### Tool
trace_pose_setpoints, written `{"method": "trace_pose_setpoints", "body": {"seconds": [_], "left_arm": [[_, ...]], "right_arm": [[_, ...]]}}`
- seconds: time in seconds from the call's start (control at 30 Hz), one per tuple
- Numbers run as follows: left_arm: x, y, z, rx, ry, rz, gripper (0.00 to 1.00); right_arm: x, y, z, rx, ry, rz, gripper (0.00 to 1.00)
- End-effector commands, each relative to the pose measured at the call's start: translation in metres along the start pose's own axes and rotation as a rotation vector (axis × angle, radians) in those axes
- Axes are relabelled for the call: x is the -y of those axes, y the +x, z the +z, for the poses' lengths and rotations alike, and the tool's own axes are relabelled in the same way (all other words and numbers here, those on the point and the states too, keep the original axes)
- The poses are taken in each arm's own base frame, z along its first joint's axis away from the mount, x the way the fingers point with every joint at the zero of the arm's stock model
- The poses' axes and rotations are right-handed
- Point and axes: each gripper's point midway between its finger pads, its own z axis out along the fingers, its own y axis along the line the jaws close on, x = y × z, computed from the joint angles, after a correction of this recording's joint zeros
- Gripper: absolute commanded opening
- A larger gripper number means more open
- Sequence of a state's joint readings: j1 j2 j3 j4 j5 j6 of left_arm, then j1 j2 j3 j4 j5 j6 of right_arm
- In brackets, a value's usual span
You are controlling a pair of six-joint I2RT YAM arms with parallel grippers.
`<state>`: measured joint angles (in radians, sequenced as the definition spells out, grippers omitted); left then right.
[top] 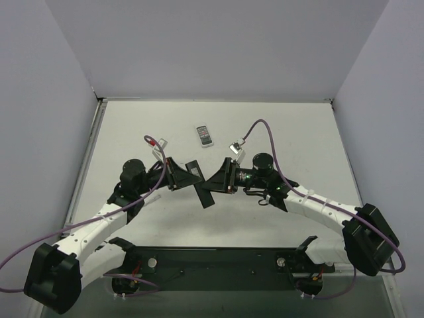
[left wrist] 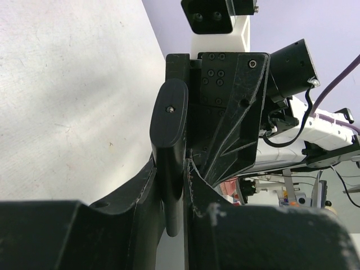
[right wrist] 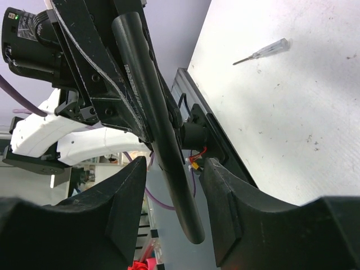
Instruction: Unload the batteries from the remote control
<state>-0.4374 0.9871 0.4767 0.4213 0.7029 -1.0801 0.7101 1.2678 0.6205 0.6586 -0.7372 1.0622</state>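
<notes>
Firstly, on the left side we see the left gripper (top: 183, 175) reaching toward the middle of the table (top: 298, 146). Its fingers (left wrist: 132, 219) are pressed together on the remote control (top: 201, 185), pinching the black bar by its broad front and back faces near its middle. The remote control is held between the two grippers, near the middle of the table and closer to the arms than to the far wall. From above it lies at a slant, with one end toward the far wall and the other toward the arm bases. In the wrist views it seems to be lifted off the surface. Behind it, well apart, a short white remote (top: 205, 136) with dark buttons lies flat on the table. To the right, the right gripper (top: 217, 179) faces the left one. Its fingers (right wrist: 126, 208) are spread on both sides of the remote control, and we can see a small gap on each side, so they do not pinch it. In the right wrist view, a thin pointed tool (right wrist: 261, 52) with a clear handle lies alone on the table.
</notes>
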Motion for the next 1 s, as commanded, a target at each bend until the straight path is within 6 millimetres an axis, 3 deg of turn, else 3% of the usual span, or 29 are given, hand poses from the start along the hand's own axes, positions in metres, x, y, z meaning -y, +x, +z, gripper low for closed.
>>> {"method": "trace_pose_setpoints", "body": {"seconds": [0.0,0.2,0.4,0.57,0.63,0.73,0.83,0.97], "left_arm": [[0.018,-0.011,0.001,0.049,0.077,0.056,0.0],[0.017,-0.013,0.002,0.06,0.077,0.029,0.0],[0.019,-0.018,0.003,0.084,0.084,0.016,0.0],[-0.015,-0.035,0.007,0.155,-0.028,-0.021,0.0],[-0.011,-0.043,0.009,0.167,0.006,-0.011,0.0],[-0.02,-0.049,0.015,0.165,-0.019,0.001,0.0],[-0.02,-0.056,0.015,0.182,-0.017,0.026,0.0],[-0.022,-0.063,0.013,0.201,-0.02,0.039,0.0]], "right_arm": [[-0.014,-0.006,0.002,0.025,-0.061,-0.004,0.41],[-0.009,-0.003,0.007,0.009,-0.051,-0.001,0.4],[-0.003,0.004,0.007,-0.003,-0.044,0.02,0.2],[0.013,0.008,0.012,-0.037,0.019,0.039,0.22],[0.018,0.01,0.016,-0.055,0.023,0.052,0.19],[0.018,0.016,0.018,-0.085,-0.002,0.084,0.19],[0.023,0.019,0.016,-0.087,-0.003,0.106,0.24],[0.028,0.025,0.014,-0.095,0.004,0.125,0.18]]}}
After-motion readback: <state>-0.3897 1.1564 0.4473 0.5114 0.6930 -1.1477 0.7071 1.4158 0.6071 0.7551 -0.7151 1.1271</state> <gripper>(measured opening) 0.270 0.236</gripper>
